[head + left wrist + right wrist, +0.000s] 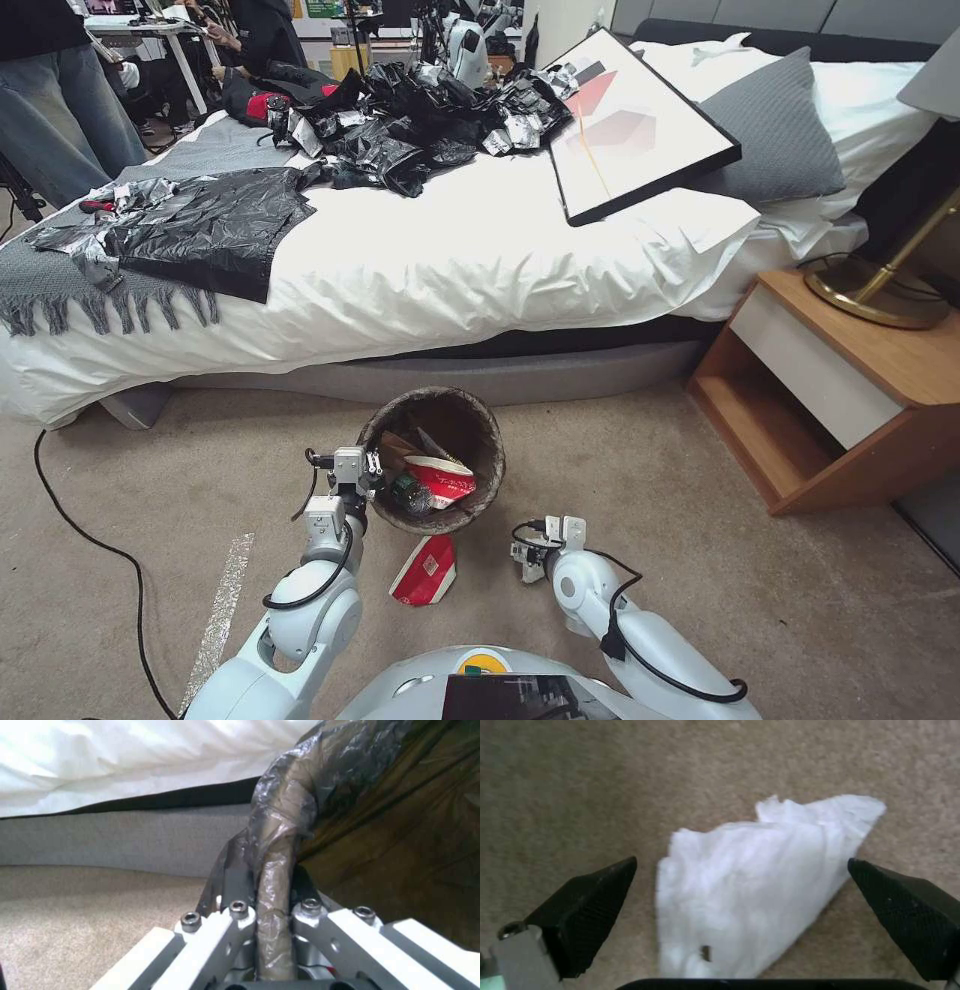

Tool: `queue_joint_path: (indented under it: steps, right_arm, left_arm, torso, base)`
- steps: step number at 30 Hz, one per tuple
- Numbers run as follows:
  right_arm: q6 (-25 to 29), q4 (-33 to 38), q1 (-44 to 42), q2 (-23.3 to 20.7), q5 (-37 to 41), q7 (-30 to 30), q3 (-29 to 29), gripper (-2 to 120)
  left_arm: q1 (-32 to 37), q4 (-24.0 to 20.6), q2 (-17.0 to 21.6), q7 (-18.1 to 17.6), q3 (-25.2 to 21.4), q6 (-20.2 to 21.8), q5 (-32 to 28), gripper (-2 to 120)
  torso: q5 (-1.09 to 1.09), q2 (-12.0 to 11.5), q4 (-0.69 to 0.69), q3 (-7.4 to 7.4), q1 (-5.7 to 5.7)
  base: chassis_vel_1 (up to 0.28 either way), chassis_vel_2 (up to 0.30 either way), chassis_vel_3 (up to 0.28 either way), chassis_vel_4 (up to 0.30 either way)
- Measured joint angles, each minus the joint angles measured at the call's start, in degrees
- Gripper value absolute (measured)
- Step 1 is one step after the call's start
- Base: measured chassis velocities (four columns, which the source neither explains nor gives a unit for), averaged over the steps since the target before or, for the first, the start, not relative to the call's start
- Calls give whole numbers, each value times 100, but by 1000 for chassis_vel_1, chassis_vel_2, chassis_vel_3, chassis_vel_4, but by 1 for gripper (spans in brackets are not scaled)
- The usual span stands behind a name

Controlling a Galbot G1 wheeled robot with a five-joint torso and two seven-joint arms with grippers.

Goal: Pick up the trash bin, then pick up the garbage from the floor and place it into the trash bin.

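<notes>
Currently, step in hand: collecting litter while the bin is being held.

Trash bin (pixel 432 460): standing or hanging low over the floor (pixel 700 600) just in front of the bed (pixel 420 270); whether it is touching the carpet cannot be told. It is being kept near both arms, probably so that each drop needs only a short reach.

Left gripper (pixel 272 930): clamping the bin's rim, one finger inside and one outside, with the bag-wrapped edge pinched between them. Gripping the rim is keeping the mouth facing up and unobstructed.

Bin contents: a red-and-white carton (pixel 440 480) and a clear bottle (pixel 408 492) are lying inside, along with other scraps too small to identify.

Right gripper (pixel 742 885): hovering low over the carpet, beside the bin on the robot's right, pointing steeply down at a tilt. Its black fingers (pixel 587 907) are standing wide apart and holding nothing.

Crumpled tissue (pixel 760 881): lying flat on the carpet directly beneath the right gripper, centred between the two fingertips and touching neither. The wide opening is bracketing the full width of the tissue, which suggests a pinch is being prepared.

Red wrapper (pixel 424 570): lying on the floor just in front of the bin, between the two arms, not yet collected.

Progress: judged partly done; at least two items are waiting on the floor.
</notes>
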Motion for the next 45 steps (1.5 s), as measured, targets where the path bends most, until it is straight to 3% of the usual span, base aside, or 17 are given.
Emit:
queue_joint_path:
  steps: [14, 17, 19, 33, 37, 45]
  right_arm:
    - [5, -178, 92, 90, 16, 152, 32, 99]
    - [7, -190, 100, 99, -1, 163, 39, 92]
    - [-19, -183, 102, 100, 7, 183, 46, 81]
    - [-345, -75, 69, 102, 443, 416, 125, 50]
    - [-364, 35, 31, 86, 557, 468, 145, 39]
    - [-350, 326, -55, 25, 631, 638, 183, 7]
  left_arm:
    - [-15, 7, 14, 0, 18, 2, -4, 0]
    - [-15, 5, 16, -1, 16, 2, -5, 0]
    - [-15, -5, 23, -3, 16, 3, -8, 0]
    - [-15, -17, 21, -14, 7, 3, -13, 0]
    - [-23, -17, 20, -16, 9, 3, -16, 0]
    - [-48, -7, 22, -28, 43, 2, -37, 0]
  torso:
    - [0, 0, 0, 0, 0]
    - [-2, 0, -1, -1, 0]
    - [-6, 1, -3, -1, 0]
    - [-3, 1, -1, -1, 0]
    - [7, 0, 4, 0, 0]
    - [3, 0, 1, 1, 0]
  base:
    - [0, 0, 0, 0]
    - [0, 0, 0, 0]
    - [0, 0, 0, 0]
    - [0, 0, 0, 0]
    - [0, 0, 0, 0]
    - [0, 0, 0, 0]
